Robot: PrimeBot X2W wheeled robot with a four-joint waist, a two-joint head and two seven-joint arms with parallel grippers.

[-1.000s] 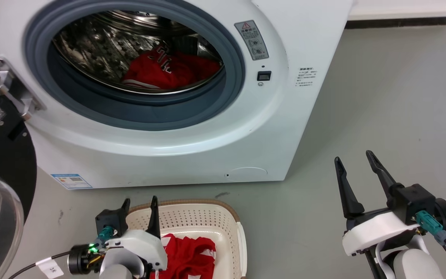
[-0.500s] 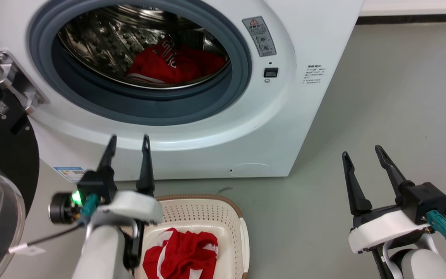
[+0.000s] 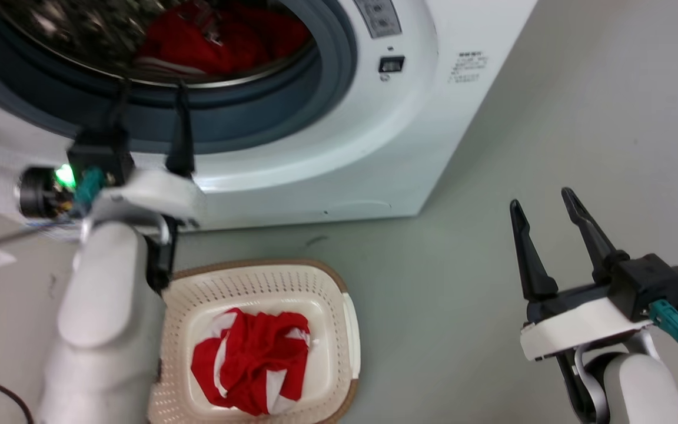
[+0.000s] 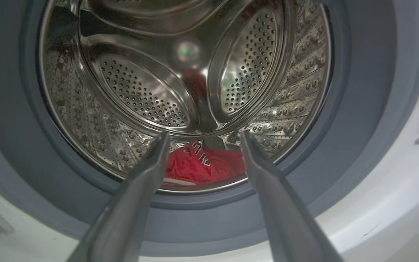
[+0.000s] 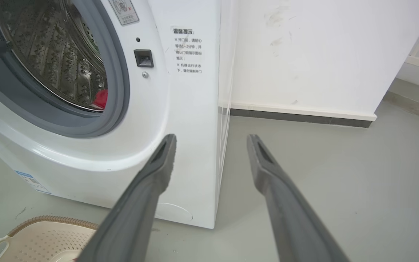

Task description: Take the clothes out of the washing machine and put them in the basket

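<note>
A red jersey (image 4: 202,165) is seen low at the front of the drum in the washing machine (image 3: 339,153); a second red garment (image 3: 251,359) is already lodged in the basket (image 3: 339,277) on the floor. The reach for the jersey is judged to be in hand. The left gripper (image 3: 150,88) is held spread and empty at the porthole, with the jersey ahead, lower and untouched, so a deeper, lower reach is called for. The right gripper (image 3: 541,197) is held open, well apart.

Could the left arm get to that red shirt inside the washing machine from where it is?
Probably yes. The left end effector is open and aimed through the open porthole at the red shirt, and nothing lies between them.
</note>
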